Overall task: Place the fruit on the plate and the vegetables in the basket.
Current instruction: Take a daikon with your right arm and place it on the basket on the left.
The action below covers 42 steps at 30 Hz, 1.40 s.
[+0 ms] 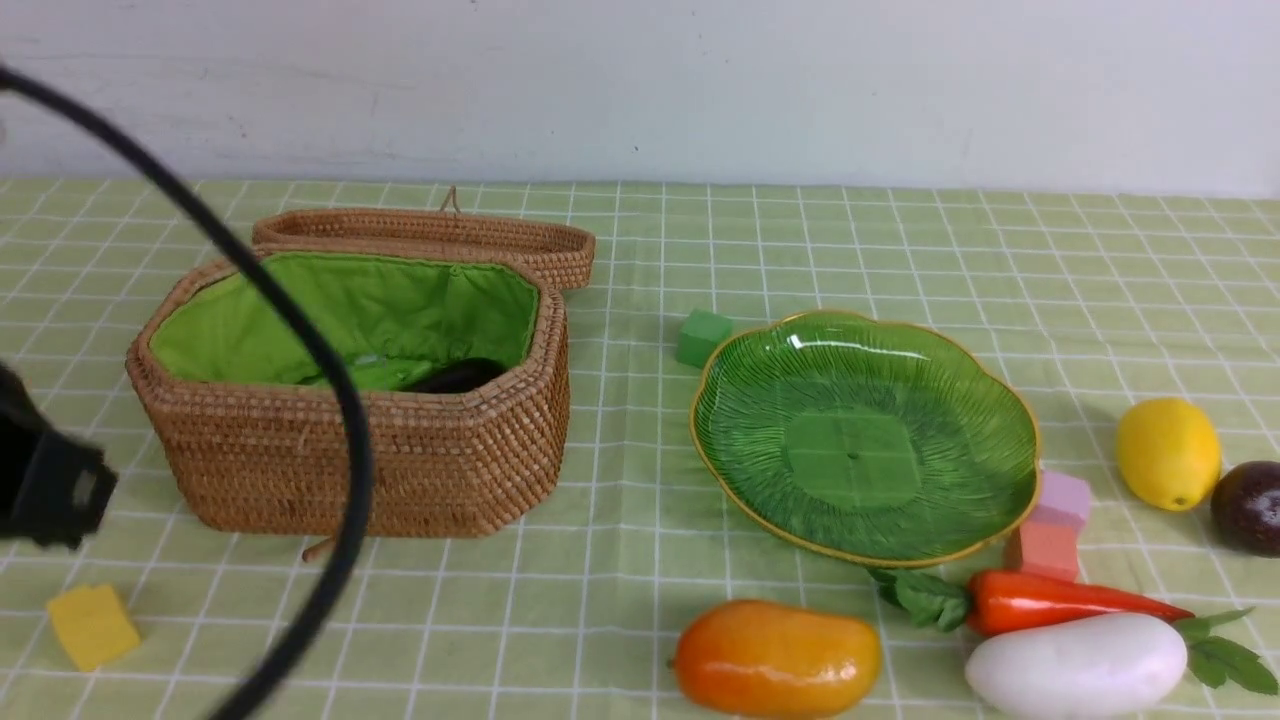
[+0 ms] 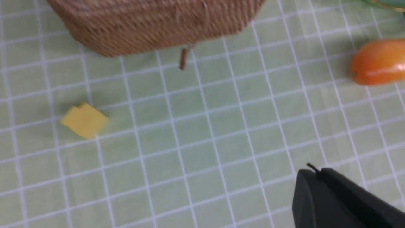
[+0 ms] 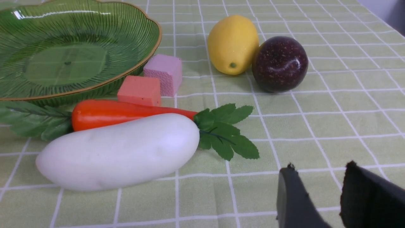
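The open wicker basket stands at the left, and a dark eggplant shows inside against the green lining. The green plate is empty. A mango lies in front of it. The carrot and the white radish lie side by side by the plate's near right rim. Further right, the lemon touches the dark round fruit. My left gripper is shut on nothing, above bare cloth in front of the basket. My right gripper is open and empty, near the radish's leaves.
A yellow cube lies at the front left and a green cube behind the plate. Pink and orange-red cubes sit against the plate's rim. The basket lid lies open behind. A black cable crosses the front view.
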{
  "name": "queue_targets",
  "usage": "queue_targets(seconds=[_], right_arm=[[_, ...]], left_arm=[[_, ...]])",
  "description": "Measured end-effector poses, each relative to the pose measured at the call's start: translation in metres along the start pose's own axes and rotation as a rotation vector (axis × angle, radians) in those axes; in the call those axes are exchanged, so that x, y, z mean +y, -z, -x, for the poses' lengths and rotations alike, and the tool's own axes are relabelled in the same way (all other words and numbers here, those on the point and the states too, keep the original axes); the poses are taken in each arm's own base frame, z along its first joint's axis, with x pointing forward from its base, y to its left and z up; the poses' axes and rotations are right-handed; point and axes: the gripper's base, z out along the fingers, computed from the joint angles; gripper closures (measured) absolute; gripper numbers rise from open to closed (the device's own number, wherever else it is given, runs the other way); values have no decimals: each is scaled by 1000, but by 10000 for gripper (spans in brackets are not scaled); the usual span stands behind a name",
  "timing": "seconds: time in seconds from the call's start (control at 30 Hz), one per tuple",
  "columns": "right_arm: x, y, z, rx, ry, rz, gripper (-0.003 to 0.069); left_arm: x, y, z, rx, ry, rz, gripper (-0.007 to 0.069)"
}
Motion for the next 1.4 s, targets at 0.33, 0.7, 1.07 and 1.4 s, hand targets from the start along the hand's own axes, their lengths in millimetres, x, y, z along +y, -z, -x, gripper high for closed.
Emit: queue_targets(seconds=[0.33,0.7,1.07,1.4], right_arm=[[0,0,0,0,0,0,419],[0,0,0,0,0,0,419],[0,0,0,0,0,0,419],[0,0,0,0,0,0,419]], left_arm=[[-8,-18,-68,-8,35,-179,638],[-12,-13,-70,-46,44,-214,638],[-2,-13,-56,-207,7,-111,638],[8,18,-75,-611,-82,14,637]])
